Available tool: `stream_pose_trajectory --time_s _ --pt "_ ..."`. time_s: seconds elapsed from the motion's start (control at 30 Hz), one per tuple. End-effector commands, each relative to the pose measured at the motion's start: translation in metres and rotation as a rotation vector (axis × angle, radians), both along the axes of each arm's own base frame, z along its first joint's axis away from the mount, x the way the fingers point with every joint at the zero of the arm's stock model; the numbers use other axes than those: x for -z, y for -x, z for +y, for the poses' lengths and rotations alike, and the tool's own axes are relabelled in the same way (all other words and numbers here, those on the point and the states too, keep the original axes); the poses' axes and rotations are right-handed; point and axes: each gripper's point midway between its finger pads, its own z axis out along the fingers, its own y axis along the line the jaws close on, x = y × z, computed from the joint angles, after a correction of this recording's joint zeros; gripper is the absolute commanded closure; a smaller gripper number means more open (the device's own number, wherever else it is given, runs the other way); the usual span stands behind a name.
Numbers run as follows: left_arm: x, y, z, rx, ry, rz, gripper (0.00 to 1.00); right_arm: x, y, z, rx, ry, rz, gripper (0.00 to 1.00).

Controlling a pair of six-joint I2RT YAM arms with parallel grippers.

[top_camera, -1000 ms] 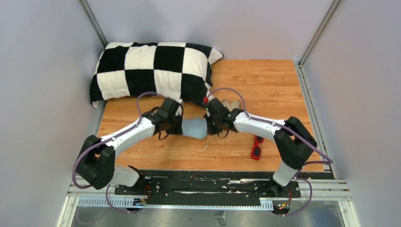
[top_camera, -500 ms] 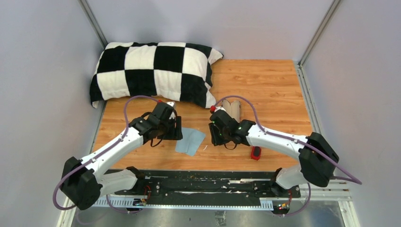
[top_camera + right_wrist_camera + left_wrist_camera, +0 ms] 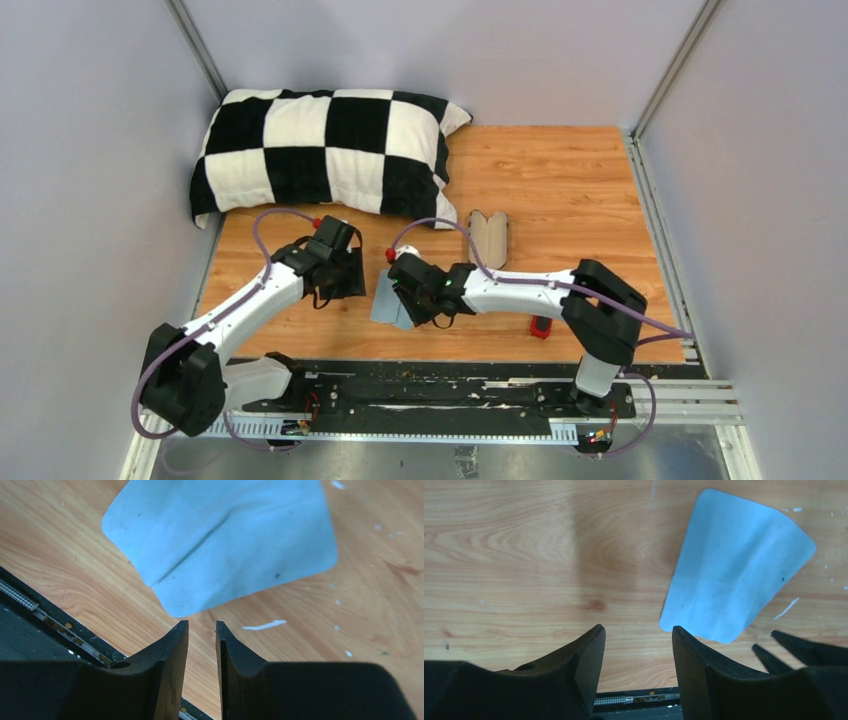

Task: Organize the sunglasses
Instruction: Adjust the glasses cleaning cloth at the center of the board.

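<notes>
The sunglasses [image 3: 541,327] lie at the near right edge of the table [image 3: 570,180], partly hidden under the right forearm and well apart from both hands. The right hand [image 3: 201,625] hangs over the near corner of the cloth [image 3: 225,545], its fingers only narrowly parted and holding nothing. The left hand [image 3: 636,630] is about half open and empty, just left of the cloth. The case [image 3: 489,238] lies further back near the pillow [image 3: 320,150] and looks open.

I see 3 risks. The right arm reaches across directly above the sunglasses, so a low swing back could knock them off the near edge. The cloth is thin and flat, so a hand this narrowly parted may push or bunch it instead of pinching it, or scrape the table. With the 2 hands this near each other around the cloth, a careless reach by either could make them collide.
</notes>
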Motion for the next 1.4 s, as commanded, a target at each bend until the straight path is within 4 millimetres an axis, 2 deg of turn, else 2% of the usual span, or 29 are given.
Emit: stream_pose_trajectory --time_s 0.0,0.13,0.3,0.63,0.97,1.2,1.37 --pt "-0.005 -0.001 0.015 -0.108 0.045 -0.015 0.44 0.012 0.007 0.009 -0.099 0.096 -0.062 0.68" --pt "-0.006 -0.002 0.012 -0.129 0.081 -0.031 0.44 0.014 0.014 0.019 -0.157 0.112 -0.084 0.68" --pt "-0.002 -0.001 0.01 -0.123 0.091 -0.016 0.45 0.023 0.012 0.027 -0.177 0.139 -0.079 0.68" --pt "-0.002 -0.002 0.011 -0.118 0.085 -0.022 0.46 0.033 0.016 0.028 -0.192 0.155 -0.057 0.69" --pt "-0.002 -0.003 0.013 -0.12 0.072 -0.028 0.47 0.043 0.015 0.013 -0.167 0.208 -0.06 0.84" --pt "-0.003 -0.003 0.013 -0.121 0.071 -0.028 0.48 0.038 0.015 0.002 -0.153 0.216 -0.079 0.99" --pt "-0.004 -0.005 0.011 -0.114 0.076 -0.027 0.48 0.033 0.017 -0.012 -0.138 0.224 -0.094 1.0"
